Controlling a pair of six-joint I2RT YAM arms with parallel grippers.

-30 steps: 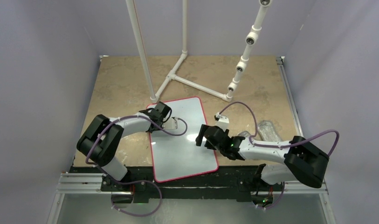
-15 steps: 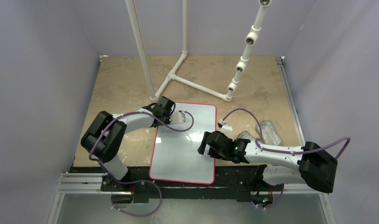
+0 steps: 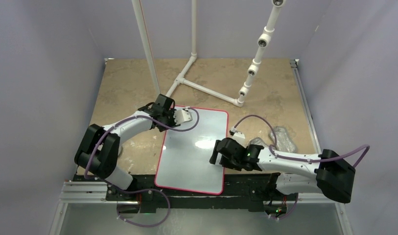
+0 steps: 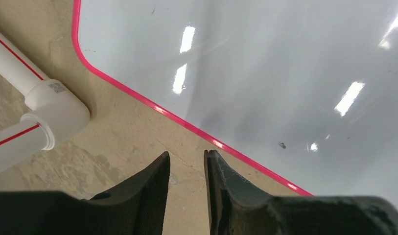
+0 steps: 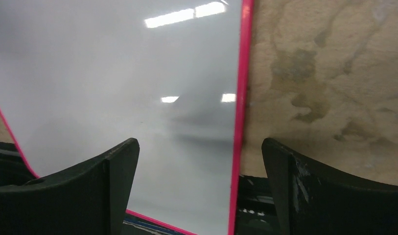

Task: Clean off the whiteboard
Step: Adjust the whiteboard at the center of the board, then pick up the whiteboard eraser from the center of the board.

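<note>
Jaws nearly closed on nothing, the left gripper (image 4: pixel 187 188) hovers over bare table (image 3: pixel 123 88) just off the far-left corner of the whiteboard (image 3: pixel 192 152). The right gripper (image 5: pixel 200 188) is spread wide, straddling the board's right red edge, seemingly to steady it. The board lies flat near the table's front edge, looking wiped clean. A crumpled grey pad (image 3: pixel 284 138) sits right, unused.

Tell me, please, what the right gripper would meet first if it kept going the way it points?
Most likely the whiteboard's right red edge: the open right gripper straddles that edge, one finger over the board, the other over the table. How high it sits above the board is unclear.
</note>
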